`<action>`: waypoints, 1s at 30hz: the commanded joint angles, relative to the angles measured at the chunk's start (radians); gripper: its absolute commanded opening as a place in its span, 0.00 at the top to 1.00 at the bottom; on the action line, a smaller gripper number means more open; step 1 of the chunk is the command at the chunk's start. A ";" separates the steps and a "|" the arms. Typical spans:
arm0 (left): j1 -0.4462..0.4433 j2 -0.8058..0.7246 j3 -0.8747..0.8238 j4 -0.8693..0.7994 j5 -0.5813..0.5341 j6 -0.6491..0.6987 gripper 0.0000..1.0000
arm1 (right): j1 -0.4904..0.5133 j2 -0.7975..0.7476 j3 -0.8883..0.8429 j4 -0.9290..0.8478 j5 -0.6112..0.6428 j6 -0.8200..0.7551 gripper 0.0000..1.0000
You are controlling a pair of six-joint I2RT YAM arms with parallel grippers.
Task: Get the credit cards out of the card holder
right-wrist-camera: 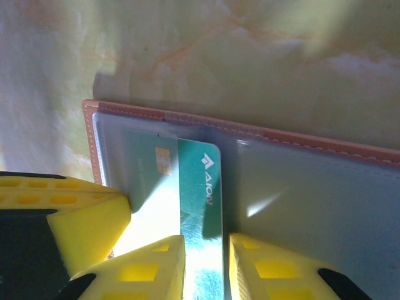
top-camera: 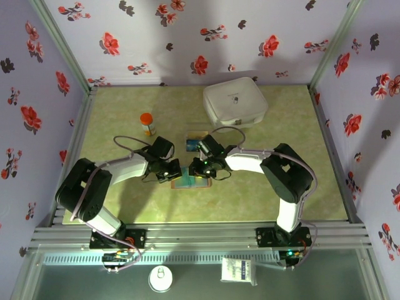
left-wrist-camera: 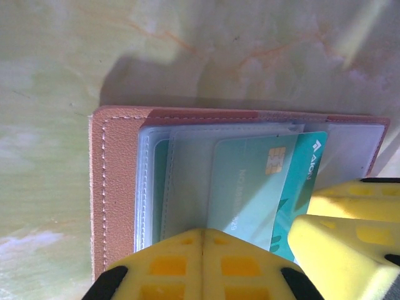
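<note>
Caught the credit card, teal with a gold chip and white lettering, partway out of a clear sleeve of the card holder. Found that tan leather holder lying open and flat on the green marbled table, just below centre of the overhead frame, largely masked there by both wrists. Made out more card edges behind cloudy sleeves in the left wrist view, count and colours too blurred to settle. Found the left gripper clenched, with yellow pads meeting and no gap, at bottom centre of its own frame, overlapping the holder's lower edge; could not tell contact from overlap. Placed the right gripper at the bottom of its own frame, jaws narrowly parted with the card's bare end in the gap; could not tell whether pinched, pressed or merely straddled, with that end cut off by the frame edge. Noted a clear tray with something blue just above the wrists, an orange-capped bottle to its upper left, a white rounded case toward the back wall.
</note>
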 commanded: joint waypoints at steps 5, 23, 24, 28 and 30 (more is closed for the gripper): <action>-0.005 0.026 -0.016 -0.006 0.001 0.014 1.00 | -0.012 -0.014 -0.041 0.091 -0.052 0.049 0.76; -0.003 0.011 -0.021 -0.020 -0.007 0.013 1.00 | -0.065 -0.108 -0.130 0.059 -0.016 0.025 0.92; -0.004 0.009 -0.021 -0.020 -0.008 0.014 1.00 | -0.068 -0.120 -0.129 0.037 -0.004 0.012 0.93; -0.003 0.000 -0.017 -0.024 -0.008 0.013 1.00 | -0.073 -0.159 -0.110 -0.052 0.030 -0.048 0.95; -0.003 -0.010 -0.013 -0.031 -0.008 0.013 1.00 | -0.075 -0.174 -0.091 -0.097 0.044 -0.093 0.97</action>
